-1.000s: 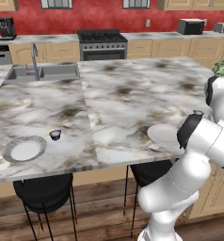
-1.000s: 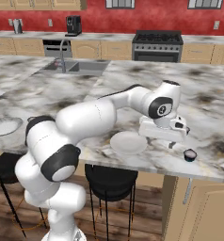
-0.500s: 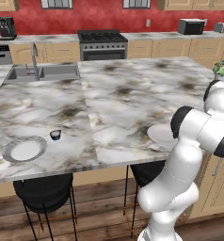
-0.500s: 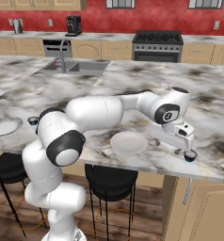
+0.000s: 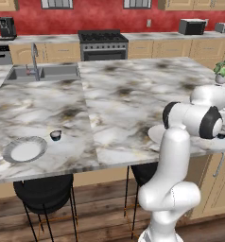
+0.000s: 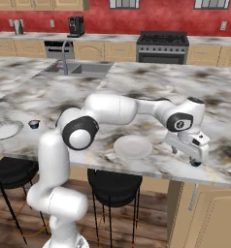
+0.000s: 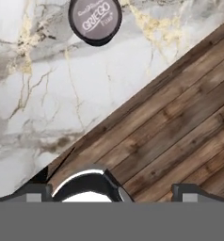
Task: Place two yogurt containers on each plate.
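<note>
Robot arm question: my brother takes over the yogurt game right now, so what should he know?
Gripper: open, holding nothing, low over the counter's front right edge.
Right cup: on the counter right by the gripper; in the hand view it lies ahead of the fingertips, not between them.
Right plate: bare, just left of the gripper.
Left plate: bare, at the far left.
Left cup: on the counter beside the left plate, not on it.
Done: nothing, no cup is on a plate.
Left: two cups on each plate; only two cups are clear to see.
</note>
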Motion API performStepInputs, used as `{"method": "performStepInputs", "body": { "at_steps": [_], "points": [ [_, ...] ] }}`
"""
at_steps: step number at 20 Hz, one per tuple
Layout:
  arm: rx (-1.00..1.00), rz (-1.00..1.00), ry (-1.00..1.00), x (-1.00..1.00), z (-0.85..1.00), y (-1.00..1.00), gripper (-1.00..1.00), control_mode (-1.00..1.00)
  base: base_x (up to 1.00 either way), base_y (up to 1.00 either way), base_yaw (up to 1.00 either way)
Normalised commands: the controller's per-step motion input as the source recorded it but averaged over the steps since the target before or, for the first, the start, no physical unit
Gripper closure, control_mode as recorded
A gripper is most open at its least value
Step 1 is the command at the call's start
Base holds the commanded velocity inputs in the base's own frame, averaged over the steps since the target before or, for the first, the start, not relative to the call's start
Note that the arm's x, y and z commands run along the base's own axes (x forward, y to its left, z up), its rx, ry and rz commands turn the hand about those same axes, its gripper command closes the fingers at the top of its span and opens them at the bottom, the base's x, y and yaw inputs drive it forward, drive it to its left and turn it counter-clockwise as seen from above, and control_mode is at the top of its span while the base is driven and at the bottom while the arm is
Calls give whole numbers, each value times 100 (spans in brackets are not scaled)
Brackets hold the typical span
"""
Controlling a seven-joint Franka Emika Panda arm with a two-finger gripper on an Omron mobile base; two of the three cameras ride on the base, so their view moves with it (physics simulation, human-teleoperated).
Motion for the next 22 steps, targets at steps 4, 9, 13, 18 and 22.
{"method": "performStepInputs", "body": {
  "at_steps": [4,9,13,18,22],
  "points": [
    [1,0,1,47,-46,-5,-100,-100,0,0,0],
    [1,0,2,37,-37,-16,-100,-100,0,0,0],
    [0,0,0,29,-31,-20,-100,-100,0,0,0],
    [0,0,0,33,-23,-18,-100,-100,0,0,0],
    [0,0,0,28,-21,-14,-100,-100,0,0,0]
  ]
}}
